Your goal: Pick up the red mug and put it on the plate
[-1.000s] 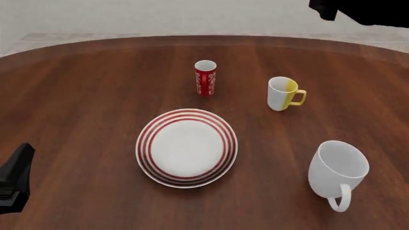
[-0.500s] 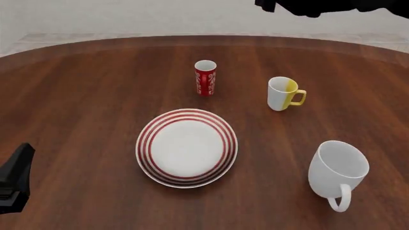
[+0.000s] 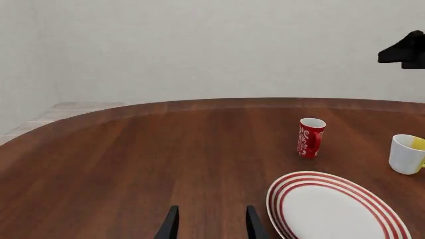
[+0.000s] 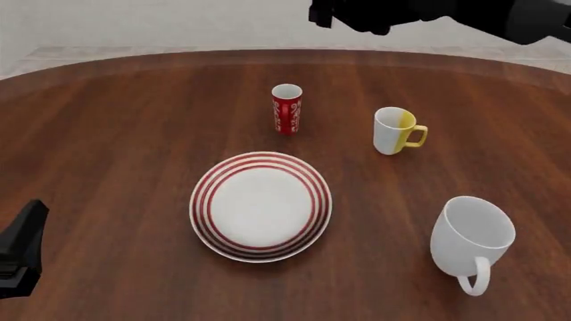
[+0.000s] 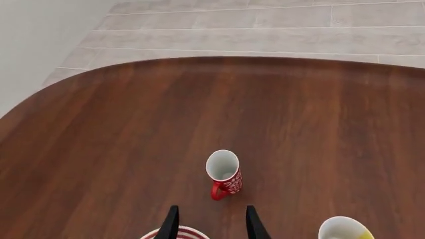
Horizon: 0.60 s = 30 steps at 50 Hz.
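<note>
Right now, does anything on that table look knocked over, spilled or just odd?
Nothing stands out. The red mug, the white mug with yellow handle and the large white mug all stand upright, and the plate lies flat and bare. No spills.

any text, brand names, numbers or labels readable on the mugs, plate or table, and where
None: no readable text anywhere.
The tall red mug bears only white swirls, not letters.
The round white plate with red rings, the white mug with yellow handle and the large plain white mug carry no print.
</note>
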Each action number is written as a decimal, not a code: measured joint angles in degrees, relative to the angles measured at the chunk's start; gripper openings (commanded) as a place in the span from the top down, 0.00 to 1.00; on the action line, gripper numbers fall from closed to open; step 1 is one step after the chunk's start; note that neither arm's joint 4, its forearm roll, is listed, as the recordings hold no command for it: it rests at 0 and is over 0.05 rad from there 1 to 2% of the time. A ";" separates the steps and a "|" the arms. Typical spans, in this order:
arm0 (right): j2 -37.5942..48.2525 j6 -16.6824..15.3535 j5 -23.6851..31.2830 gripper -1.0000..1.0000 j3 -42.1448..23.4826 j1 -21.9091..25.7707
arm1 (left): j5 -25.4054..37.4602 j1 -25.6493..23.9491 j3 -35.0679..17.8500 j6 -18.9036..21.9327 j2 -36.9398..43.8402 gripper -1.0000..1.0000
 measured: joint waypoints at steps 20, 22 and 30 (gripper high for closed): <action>7.71 1.94 1.04 0.00 -7.81 0.37 | 0.00 0.00 0.00 0.00 0.00 0.00; 8.32 2.20 1.09 0.00 -8.41 0.31 | 0.00 0.00 0.00 0.00 0.00 0.00; 10.42 3.65 0.62 0.00 -9.69 -0.09 | 0.00 0.00 0.00 0.00 0.00 0.00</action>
